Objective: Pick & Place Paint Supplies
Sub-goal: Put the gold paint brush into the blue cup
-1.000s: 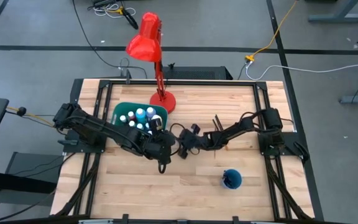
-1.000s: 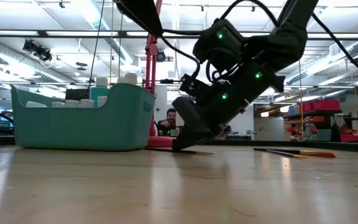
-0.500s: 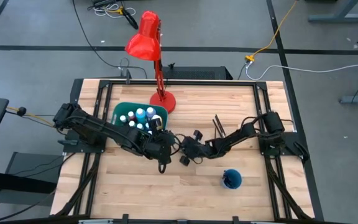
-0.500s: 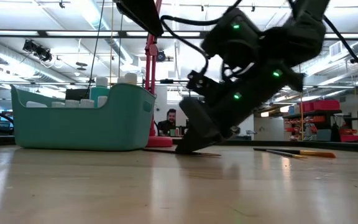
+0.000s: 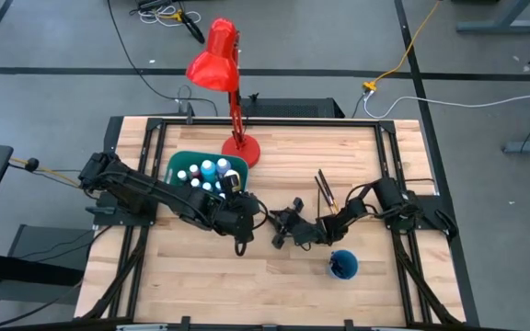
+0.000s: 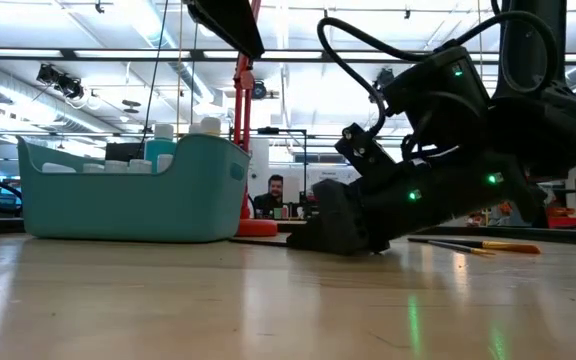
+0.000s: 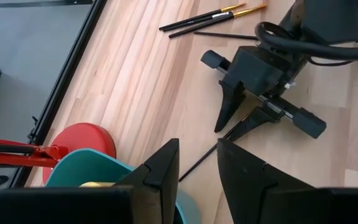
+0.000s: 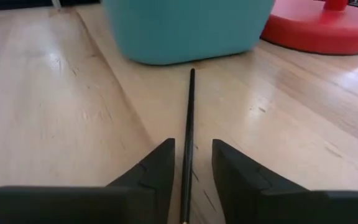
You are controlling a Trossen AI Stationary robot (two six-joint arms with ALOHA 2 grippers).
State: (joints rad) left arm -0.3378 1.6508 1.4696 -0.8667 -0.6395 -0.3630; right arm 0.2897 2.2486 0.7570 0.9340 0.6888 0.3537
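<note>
Your right tool (image 5: 286, 230) sits low on the pale wooden counter (image 5: 274, 285), just in front of the teal rectangular plastic bin (image 8: 188, 28). Its two dark fingers (image 8: 151, 171) stand slightly apart, and a thin dark long-handled paintbrush (image 8: 189, 124) lies flat on the counter in the gap between them, its far end reaching almost to the bin's wall. The fingers do not yet touch the brush.

Your left tool (image 5: 240, 221) waits beside the bin's near corner, fingers a little apart and holding nothing.

The small white-capped paint bottles (image 5: 208, 171) stand inside the bin. More thin dark paintbrushes with yellow ends (image 7: 213, 17) lie on the counter beyond the right arm, and the small round blue cup (image 5: 343, 265) stands near them.
</note>
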